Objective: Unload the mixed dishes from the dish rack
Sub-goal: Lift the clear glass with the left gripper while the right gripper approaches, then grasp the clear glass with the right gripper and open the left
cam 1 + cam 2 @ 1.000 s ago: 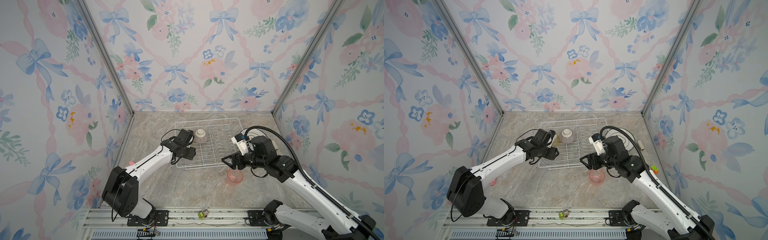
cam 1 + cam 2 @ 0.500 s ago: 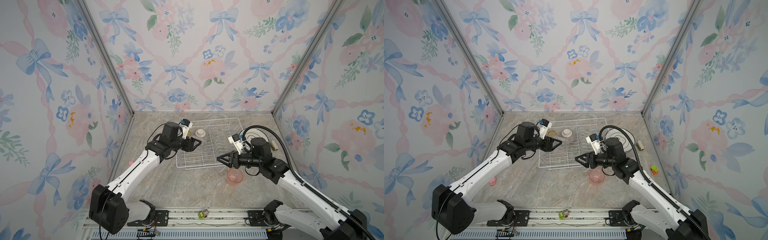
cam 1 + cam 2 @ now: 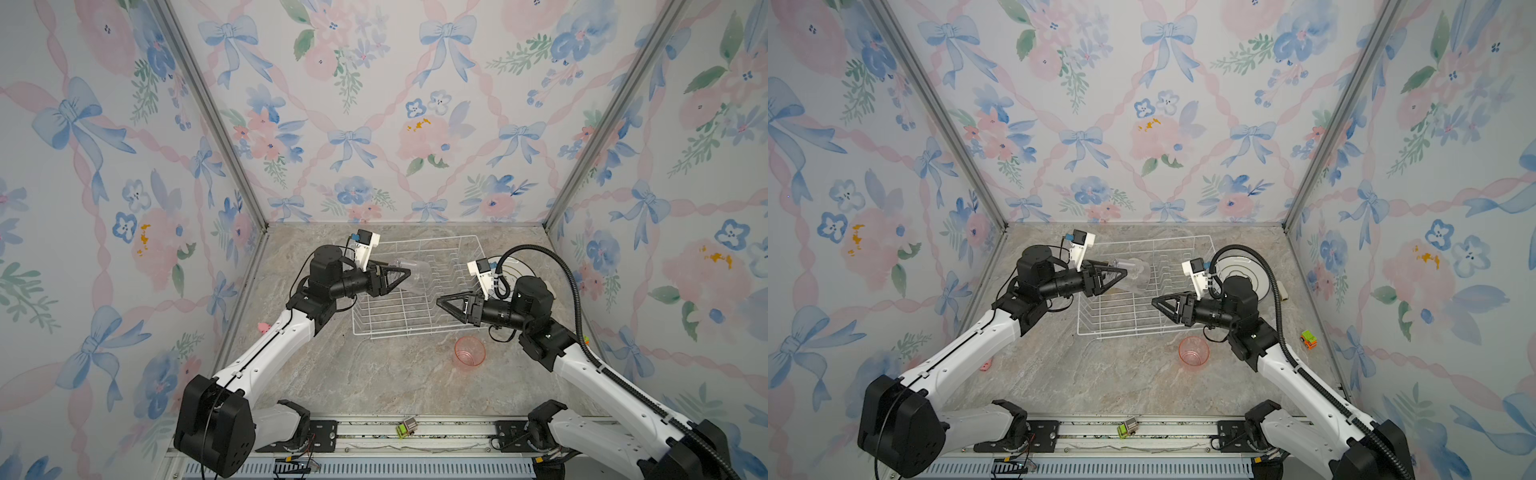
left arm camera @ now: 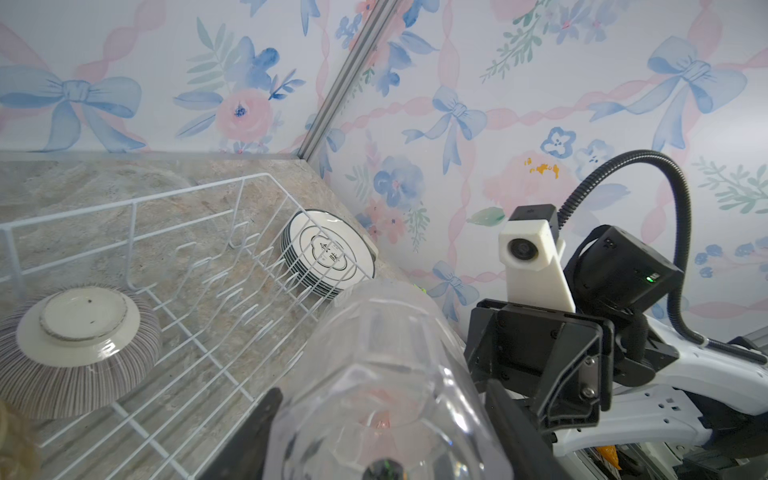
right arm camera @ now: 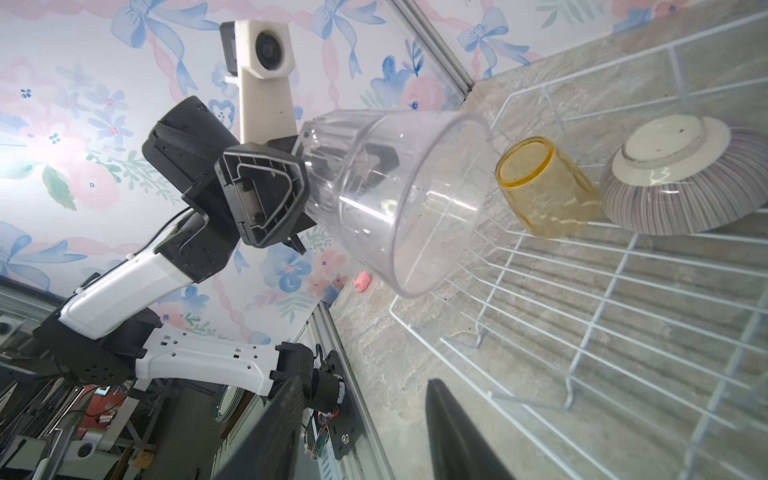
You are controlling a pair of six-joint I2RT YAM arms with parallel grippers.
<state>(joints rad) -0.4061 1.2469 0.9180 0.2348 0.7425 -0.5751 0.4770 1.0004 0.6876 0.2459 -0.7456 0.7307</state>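
Marble-patterned table under floral walls, and nearest to you a small green toy car sits on the front rail. Next up, the pink tumbler stands upright on the table, just in front of the near right corner of the dish rack. Your right hand hovers over the rack's right side, fingers apart, nothing between them. Across from it, your left hand is clamped on the base end of the clear tumbler, holding it on its side above the rack's left part, mouth turned toward the right hand. Past that, the right wrist view gives you the yellow tumbler upside down on the rack wires, and right beside it the ribbed bowl, upside down too. Farthest back, the stack of plates lies flat on the table outside the rack, beside its right end.
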